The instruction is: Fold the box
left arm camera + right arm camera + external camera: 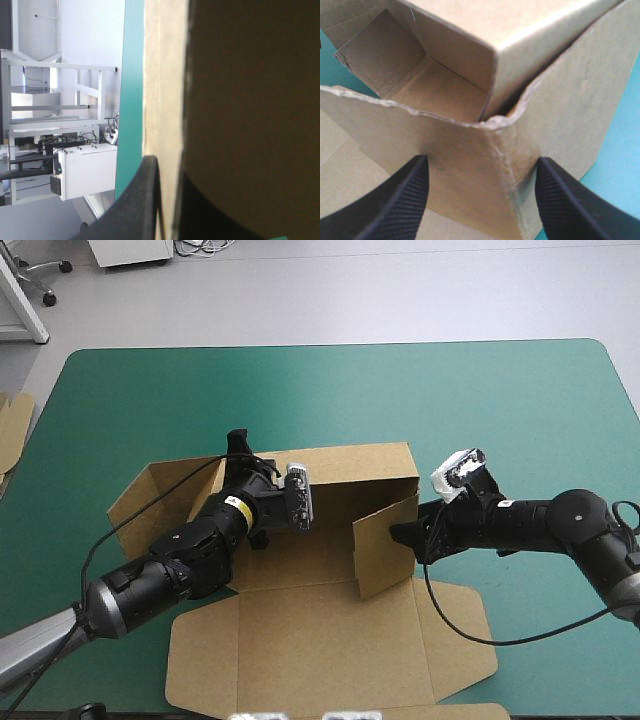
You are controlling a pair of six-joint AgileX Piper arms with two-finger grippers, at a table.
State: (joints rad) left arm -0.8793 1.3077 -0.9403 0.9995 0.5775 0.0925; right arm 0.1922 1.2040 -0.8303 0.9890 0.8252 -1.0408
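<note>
Teal-green surface (500,400) with the brown box (300,580) half built in the middle: left jaws are clamped on its back wall (360,465), right jaws stand apart with the corner of the raised side flap (385,555) right between them. That corner looks a bit crumpled, so I reckon if the right jaws shove at an angle it'll crease or spring back instead of tucking, and might yank the wall out of the left jaws.
</note>
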